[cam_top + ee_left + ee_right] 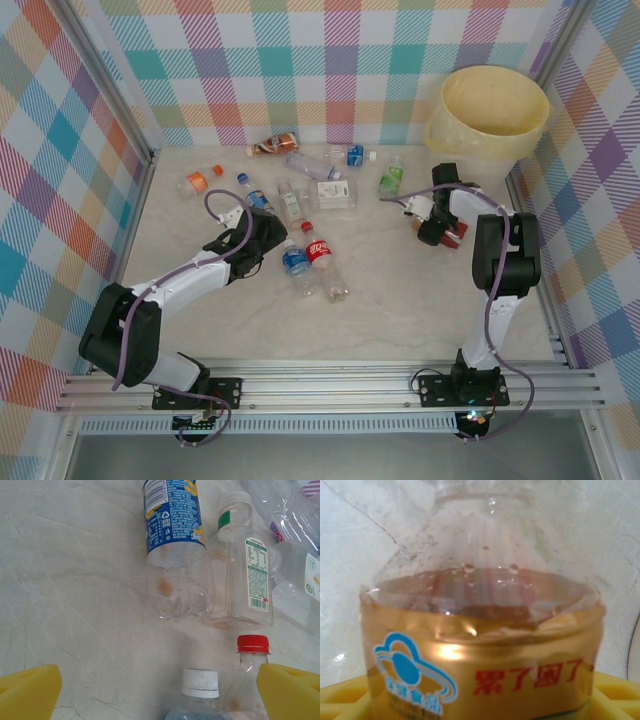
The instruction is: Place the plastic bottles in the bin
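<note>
Top external view is showing the bin (480, 140) standing in the far right corner and bottles (330, 190) lying scattered across the table (400, 310). Left gripper (159, 692) is hovering wide open over two capped bottles (200, 682). Right gripper (440, 230) is straddling a gold-labelled bottle (480, 670), and I cannot tell whether it is gripping it.

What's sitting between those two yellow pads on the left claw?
In the left wrist view, the top of a white-capped bottle lies between the pads of the open left claw, a red-capped bottle close to one pad; otherwise bare table between the pads.
</note>
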Controlling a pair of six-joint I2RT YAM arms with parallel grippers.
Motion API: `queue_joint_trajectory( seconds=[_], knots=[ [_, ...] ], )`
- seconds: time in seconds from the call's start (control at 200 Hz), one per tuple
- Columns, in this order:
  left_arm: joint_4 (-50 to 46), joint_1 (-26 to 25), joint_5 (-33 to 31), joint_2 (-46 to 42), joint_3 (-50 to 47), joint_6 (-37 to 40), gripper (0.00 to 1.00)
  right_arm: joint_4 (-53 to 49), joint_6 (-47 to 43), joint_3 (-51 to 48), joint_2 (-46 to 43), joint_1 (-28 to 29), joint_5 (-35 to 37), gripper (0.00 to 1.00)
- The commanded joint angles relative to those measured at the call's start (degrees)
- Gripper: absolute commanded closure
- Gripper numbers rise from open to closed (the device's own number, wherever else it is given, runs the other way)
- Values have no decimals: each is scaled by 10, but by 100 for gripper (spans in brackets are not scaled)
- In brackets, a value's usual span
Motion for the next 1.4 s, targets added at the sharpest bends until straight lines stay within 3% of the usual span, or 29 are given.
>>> queue_joint_trajectory(
  seconds=[0.0, 0.185, 0.315, 0.53, 0.725, 0.905, 1.065, 1.195, 1.395],
  knots=[
    [-11, 7, -13, 5, 10, -8, 0, 11, 25, -18, -20, 1, -50, 33],
    [-10, 7, -15, 6, 10, -8, 0, 28, 72, -21, -78, 5, -122, 43],
    [-6, 8, -8, 6, 9, -9, 0, 53, 111, -25, -132, 10, -198, 41],
    [6, 7, 6, -2, 6, -7, 0, 140, 249, -26, -208, 10, -319, 44],
    [5, 7, 3, -17, 0, -8, 0, 177, 423, 32, -215, 10, -354, 42],
    [4, 9, -3, -31, -8, -9, 0, 233, 524, 68, -200, 9, -374, 43],
    [2, 12, -7, -39, -11, -8, 0, 283, 608, 114, -189, 8, -336, 43],
    [0, 12, -8, -42, -13, -8, 0, 322, 648, 155, -177, 0, -235, 43],
    [-2, 14, -10, -48, -15, -8, 0, 358, 641, 225, -128, -8, -98, 43]
  ],
)
